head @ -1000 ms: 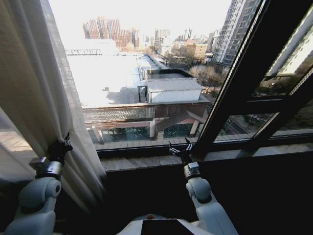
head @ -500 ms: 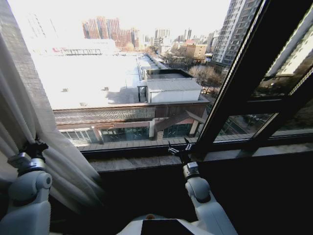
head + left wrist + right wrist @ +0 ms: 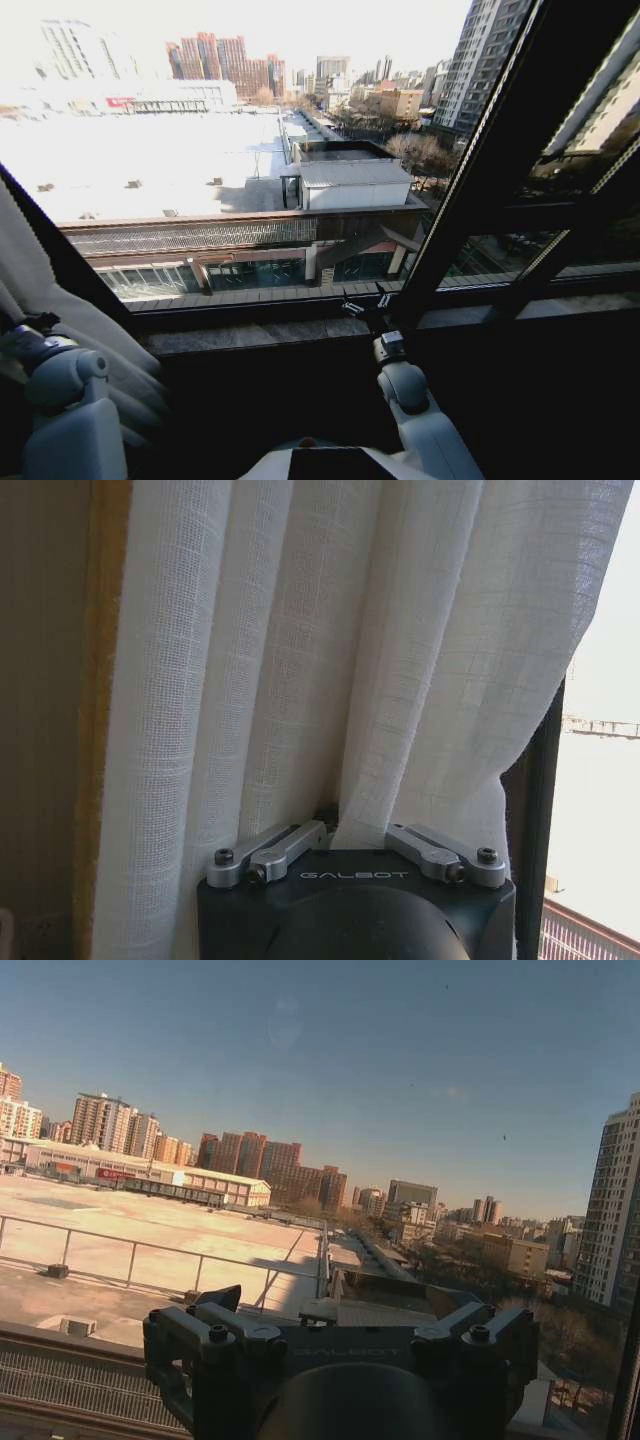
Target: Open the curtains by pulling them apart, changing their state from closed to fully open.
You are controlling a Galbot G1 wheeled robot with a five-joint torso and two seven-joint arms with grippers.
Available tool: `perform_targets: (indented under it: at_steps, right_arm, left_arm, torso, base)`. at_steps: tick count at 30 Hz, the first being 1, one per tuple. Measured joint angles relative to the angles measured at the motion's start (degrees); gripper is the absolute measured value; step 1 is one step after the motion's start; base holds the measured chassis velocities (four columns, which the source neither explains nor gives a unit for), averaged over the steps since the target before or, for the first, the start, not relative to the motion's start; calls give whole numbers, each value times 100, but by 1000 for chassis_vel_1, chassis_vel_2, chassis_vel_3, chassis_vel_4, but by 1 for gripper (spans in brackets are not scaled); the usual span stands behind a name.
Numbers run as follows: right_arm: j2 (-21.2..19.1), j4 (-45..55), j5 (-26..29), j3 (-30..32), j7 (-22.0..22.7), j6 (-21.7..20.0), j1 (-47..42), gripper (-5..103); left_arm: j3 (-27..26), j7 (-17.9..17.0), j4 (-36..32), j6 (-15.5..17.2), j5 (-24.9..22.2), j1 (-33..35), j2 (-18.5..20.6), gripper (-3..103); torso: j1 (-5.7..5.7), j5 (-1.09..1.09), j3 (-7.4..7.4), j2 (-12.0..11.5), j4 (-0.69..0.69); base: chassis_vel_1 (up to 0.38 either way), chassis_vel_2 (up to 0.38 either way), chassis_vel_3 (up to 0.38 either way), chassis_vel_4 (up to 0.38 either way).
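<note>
One off-white curtain [image 3: 100, 340] is bunched into thick folds at the far left edge of the window in the head view. My left gripper [image 3: 35, 322] is shut on its fabric low down, at about sill height. In the left wrist view the pleated, woven curtain [image 3: 300, 630] hangs straight in front of the camera, with a fold pinched between the closed jaws of the left gripper [image 3: 332, 825]. My right gripper [image 3: 365, 308] stands open just above the window sill near the middle, holding nothing and touching no fabric.
A stone window sill [image 3: 300, 330] runs across in front of me, with a dark wall below it. A thick dark frame bar [image 3: 470, 200] slants up on the right, with crossbars [image 3: 560, 215] beside it. Behind the glass lie rooftops and towers.
My left gripper has dragged the curtain farther left, baring much more of the window on that side. The right arm has stayed almost still.
</note>
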Motion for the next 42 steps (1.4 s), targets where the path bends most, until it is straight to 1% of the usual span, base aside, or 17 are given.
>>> perform_targets:
  at_steps: [1, 3, 5, 6, 10, 12, 13, 14, 15, 16, 17, 18, 19, 20, 22, 31, 42]
  right_arm:
    - [0, 0, 0, 0, 0, 0, 0, 100]
    - [32, -5, 0, -27, -2, -4, 21, 100]
    - [55, -12, -3, -46, -5, -5, 26, 100]
    - [55, -12, -3, -46, -5, -5, 26, 100]
    - [87, -20, -9, -56, -8, -6, 23, 100]
    - [81, -20, -9, -53, -8, -8, 21, 100]
    - [81, -20, -9, -53, -8, -8, 21, 100]
    - [79, -20, -9, -48, -8, -9, 23, 100]
    - [78, -20, -9, -38, -8, -10, 26, 100]
    - [79, -20, -9, -36, -8, -12, 26, 100]
    - [82, -21, -8, -36, -8, -16, 27, 100]
    - [82, -21, -8, -36, -8, -16, 27, 100]
    - [88, -23, -8, -34, -8, -18, 28, 100]
    - [91, -24, -7, -32, -8, -19, 27, 100]
    - [92, -25, -4, -27, -8, -26, 27, 100]
    - [67, 43, 271, 85, 0, -283, 88, 100]
    - [-5, 191, 415, 135, 31, -930, 128, 100]
  left_arm:
    - [0, 0, 0, 0, 0, 0, 0, 0]
    - [51, -326, 38, 64, 26, -14, 24, -2]
    - [100, -454, 58, 119, 42, -20, 26, 7]
    - [100, -454, 58, 119, 42, -20, 26, 7]
    - [217, -354, -10, 19, 107, 39, 31, 23]
    - [253, 345, -178, -110, 261, 187, -23, 29]
    - [253, 345, -178, -110, 261, 187, -23, 29]
    - [249, 741, -260, -133, 365, 260, -65, 34]
    - [224, 1552, -490, -117, 486, 435, -157, 40]
    - [229, 1876, -608, -104, 495, 517, -182, 45]
    - [280, 2455, -830, -91, 491, 665, -211, 50]
    - [280, 2455, -830, -91, 491, 665, -211, 50]
    - [386, 3019, -1039, -97, 481, 795, -219, 56]
    - [447, 3269, -1125, -123, 478, 847, -214, 56]
    - [643, 3606, -1285, -134, 474, 910, -150, 67]
    - [1102, 3855, -1660, 133, 596, 1038, -245, 97]
    - [1206, 3928, -1557, -164, 1057, 1144, -405, 100]
  torso:
    - [0, 0, 0, 0, 0]
    - [0, 0, 0, 0, 1]
    - [0, -13, 1, -1, 3]
    - [0, -13, 1, -1, 3]
    - [1, -5, 0, 0, 1]
    - [0, -3, 0, 0, 0]
    - [0, -3, 0, 0, 0]
    - [0, -3, 0, 0, 0]
    - [0, -6, 0, -1, 0]
    - [0, -5, 0, 0, 1]
    - [0, -2, 0, 0, 2]
    - [0, -2, 0, 0, 2]
    - [0, -2, 0, 0, 0]
    - [0, -2, 0, 0, 0]
    - [0, -2, 0, 0, 0]
    - [0, -2, 0, 0, -1]
    - [0, -3, 0, 0, 0]
  base:
    - [0, 0, 0, 0]
    - [0, 0, 0, 0]
    - [0, 0, 0, 0]
    - [0, 0, 0, 0]
    - [0, 0, 0, 0]
    - [0, 0, 0, 0]
    - [0, 0, 0, 0]
    - [0, 0, 0, 0]
    - [0, 0, 0, 0]
    - [0, 0, 0, 0]
    - [0, 0, 0, 0]
    - [0, 0, 0, 0]
    - [0, 0, 0, 0]
    - [0, 0, 0, 0]
    - [0, 0, 0, 0]
    - [0, 0, 0, 0]
    - [0, 0, 0, 0]
